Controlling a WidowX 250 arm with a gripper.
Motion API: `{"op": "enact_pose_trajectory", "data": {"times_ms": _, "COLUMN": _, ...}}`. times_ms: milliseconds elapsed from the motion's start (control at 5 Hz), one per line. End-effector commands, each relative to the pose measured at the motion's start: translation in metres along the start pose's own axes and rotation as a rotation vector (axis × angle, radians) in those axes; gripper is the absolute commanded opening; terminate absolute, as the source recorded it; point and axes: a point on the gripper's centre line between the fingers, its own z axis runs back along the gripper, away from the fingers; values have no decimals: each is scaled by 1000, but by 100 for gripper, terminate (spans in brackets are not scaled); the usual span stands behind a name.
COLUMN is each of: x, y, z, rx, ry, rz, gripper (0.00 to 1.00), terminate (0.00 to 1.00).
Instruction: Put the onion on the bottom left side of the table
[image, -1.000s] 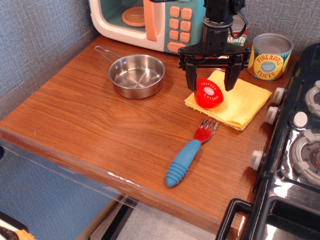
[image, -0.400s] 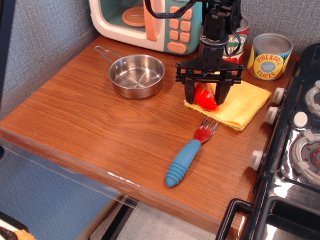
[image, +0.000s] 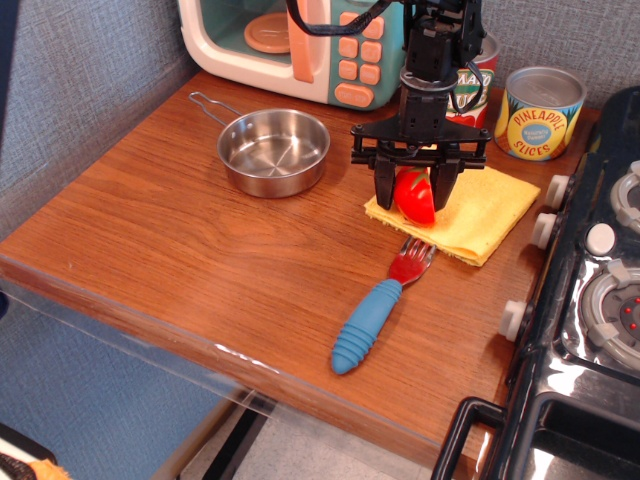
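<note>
The red onion (image: 414, 195) sits between the black fingers of my gripper (image: 413, 190), over the left end of a yellow cloth (image: 475, 216). The fingers press on both sides of the onion, which is tilted so its flat face does not show. Whether it still touches the cloth I cannot tell. The brown wood table (image: 200, 250) stretches to the left and front of the gripper.
A steel pan (image: 273, 151) stands at the back left. A blue-handled fork (image: 381, 304) lies in front of the cloth. A toy microwave (image: 300, 40), a tomato can (image: 474, 75) and a pineapple can (image: 540, 112) line the back. A black stove (image: 590, 300) fills the right.
The gripper has come down around the onion and closed on it. The onion has tipped from face-up to tilted. The cloth's left edge has shifted slightly.
</note>
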Motion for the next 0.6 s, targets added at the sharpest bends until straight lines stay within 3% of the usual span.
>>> {"op": "enact_pose_trajectory", "data": {"times_ms": 0, "x": 2, "y": 43, "z": 63, "rx": -72, "ry": -106, "rz": 62, "gripper": 0, "terminate": 0}}
{"op": "enact_pose_trajectory", "data": {"times_ms": 400, "x": -39, "y": 99, "z": 44, "rx": 9, "ry": -29, "rz": 55, "gripper": 0, "terminate": 0}}
